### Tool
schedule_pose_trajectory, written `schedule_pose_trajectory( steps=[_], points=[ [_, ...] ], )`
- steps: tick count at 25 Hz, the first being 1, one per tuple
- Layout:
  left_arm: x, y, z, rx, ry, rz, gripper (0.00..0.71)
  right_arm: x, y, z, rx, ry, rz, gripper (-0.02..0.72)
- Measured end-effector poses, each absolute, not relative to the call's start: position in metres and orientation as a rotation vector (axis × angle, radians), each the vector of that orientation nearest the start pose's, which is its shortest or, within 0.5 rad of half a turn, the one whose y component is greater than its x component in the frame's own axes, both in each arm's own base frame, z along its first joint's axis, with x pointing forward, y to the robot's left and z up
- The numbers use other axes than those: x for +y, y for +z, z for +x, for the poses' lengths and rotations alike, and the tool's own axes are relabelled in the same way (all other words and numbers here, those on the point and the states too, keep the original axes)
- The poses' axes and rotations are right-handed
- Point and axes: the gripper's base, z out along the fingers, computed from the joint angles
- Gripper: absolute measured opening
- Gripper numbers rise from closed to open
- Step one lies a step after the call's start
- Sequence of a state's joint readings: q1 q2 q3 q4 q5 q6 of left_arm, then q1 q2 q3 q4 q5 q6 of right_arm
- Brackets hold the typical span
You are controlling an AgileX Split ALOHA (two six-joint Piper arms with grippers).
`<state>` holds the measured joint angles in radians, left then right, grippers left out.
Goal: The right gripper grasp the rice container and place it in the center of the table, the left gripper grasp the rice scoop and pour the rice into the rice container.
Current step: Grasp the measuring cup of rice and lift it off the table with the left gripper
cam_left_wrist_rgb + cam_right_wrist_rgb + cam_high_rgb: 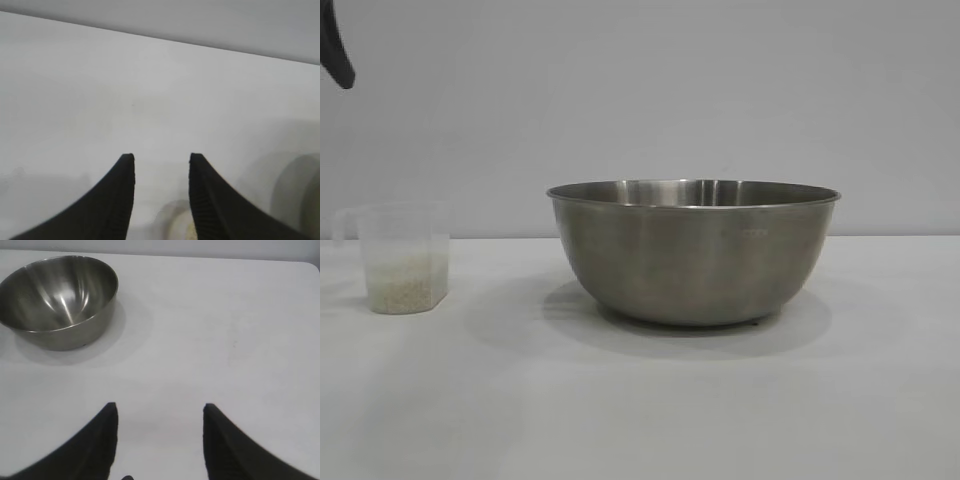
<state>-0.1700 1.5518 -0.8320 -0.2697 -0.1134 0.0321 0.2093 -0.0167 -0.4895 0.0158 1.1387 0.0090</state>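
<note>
No brand, label or readable writing shows on anything; only a faint, illegible mark sits on the outer wall of the large round brushed stainless-steel rice container [693,252]. This bowl stands upright on the table [640,420], a broad flat surface under plain white cloth, at the middle of the exterior view with its mouth facing straight up. Its inside looks bare steel in the right wrist view [59,300].

The rice scoop [405,258], a small translucent frosted plastic measuring cup with faceted sides, stands upright well apart from the bowl, toward the left arm's side, its mouth upward and its small handle pointing away from the bowl. The rice [407,283], a pale granular mass of off-white grains, fills roughly its lower third.

The left gripper [161,160], black and claw-fingered, holds nothing, its fingers parted with a gap between the tips, above the cloth; a pale rounded shape, too blurred to identify, shows below its fingertips. The right gripper [160,407] likewise stands open and empty over bare cloth, the bowl well apart from it.
</note>
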Motion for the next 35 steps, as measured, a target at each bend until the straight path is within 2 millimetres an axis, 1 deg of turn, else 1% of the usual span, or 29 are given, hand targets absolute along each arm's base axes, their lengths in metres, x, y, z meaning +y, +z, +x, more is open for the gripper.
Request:
schedule_pose_trajectory(
  steps=[4,8,10,12,15,19,22,25,27,32,35],
  points=[
    [-0.047,0.205,0.304,2.054,-0.158,-0.066,0.237,-0.001,0.268,-0.01,2.109,0.149,-0.213,0.37],
    [-0.04,0.175,0.276,2.068,-0.116,-0.054,0.237,-0.001,0.268,-0.01,2.109,0.149,-0.213,0.37],
    [-0.037,0.164,0.262,2.052,-0.115,-0.052,0.237,-0.001,0.268,-0.01,2.109,0.149,-0.213,0.37],
    [-0.037,0.157,0.249,2.012,-0.125,-0.002,0.237,-0.001,0.268,-0.01,2.109,0.149,-0.213,0.37],
    [-0.041,0.157,0.237,1.904,-0.157,0.103,0.237,-0.001,0.268,-0.01,2.109,0.149,-0.213,0.37],
    [-0.043,0.157,0.232,1.866,-0.177,0.142,0.237,-0.001,0.268,-0.01,2.109,0.149,-0.213,0.37],
    [-0.044,0.147,0.234,1.886,-0.172,0.158,0.237,-0.001,0.268,-0.01,2.109,0.149,-0.213,0.37],
    [-0.045,0.129,0.235,1.91,-0.175,0.158,0.237,-0.001,0.268,-0.01,2.109,0.149,-0.213,0.37],
    [-0.044,0.118,0.231,1.906,-0.18,0.156,0.237,-0.001,0.268,-0.01,2.109,0.149,-0.213,0.37],
    [-0.043,0.086,0.222,2.029,-0.174,0.159,0.237,-0.001,0.268,-0.01,2.109,0.149,-0.213,0.37],
    [-0.042,0.076,0.221,2.072,-0.167,0.157,0.237,-0.001,0.268,-0.01,2.109,0.149,-0.213,0.37]
  ],
)
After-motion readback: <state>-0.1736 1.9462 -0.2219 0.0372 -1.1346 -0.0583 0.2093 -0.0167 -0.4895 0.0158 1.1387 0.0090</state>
